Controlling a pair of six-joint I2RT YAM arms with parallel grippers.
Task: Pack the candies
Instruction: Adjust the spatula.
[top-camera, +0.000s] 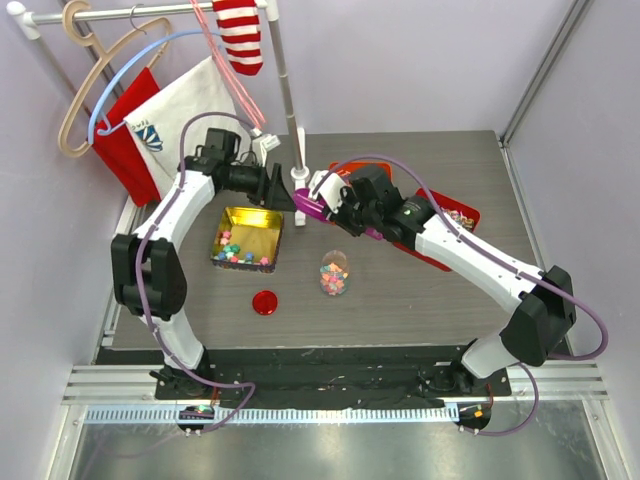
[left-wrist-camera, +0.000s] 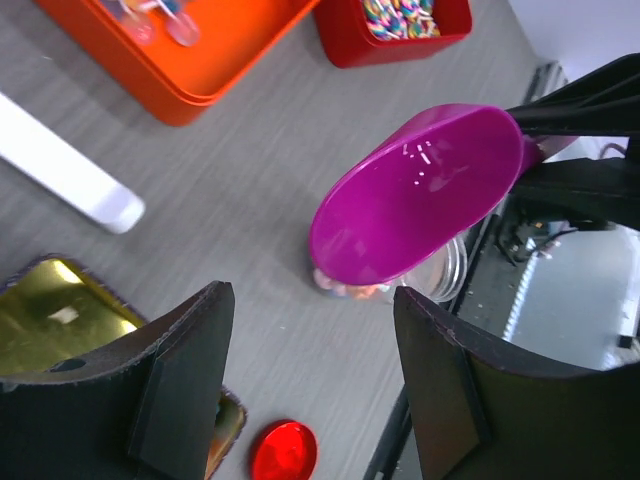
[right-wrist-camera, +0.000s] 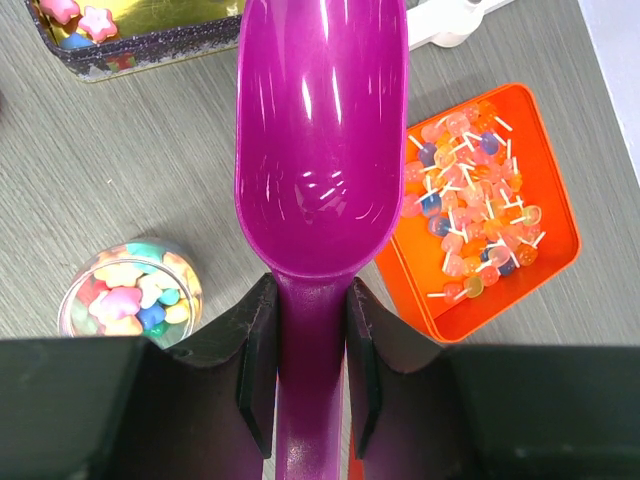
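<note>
The left arm (top-camera: 172, 215), its base at seven o'clock in the overhead view, and the right arm (top-camera: 478, 260), its base at five o'clock, are built of white shells joined by bulky black joints. A thin purple cable (top-camera: 380, 156) loops along each. The left hand (left-wrist-camera: 310, 385) and right hand (right-wrist-camera: 305, 355) carry flat matte-black fingers (left-wrist-camera: 180, 400).

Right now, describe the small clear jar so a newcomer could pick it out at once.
On the grey wooden table, look near the middle, just right of the gold rectangular tin. The small clear round jar stands upright there, holding pastel candies, with a flat red round lid lying to its left. It is the only see-through container; the others are opaque tins.
</note>
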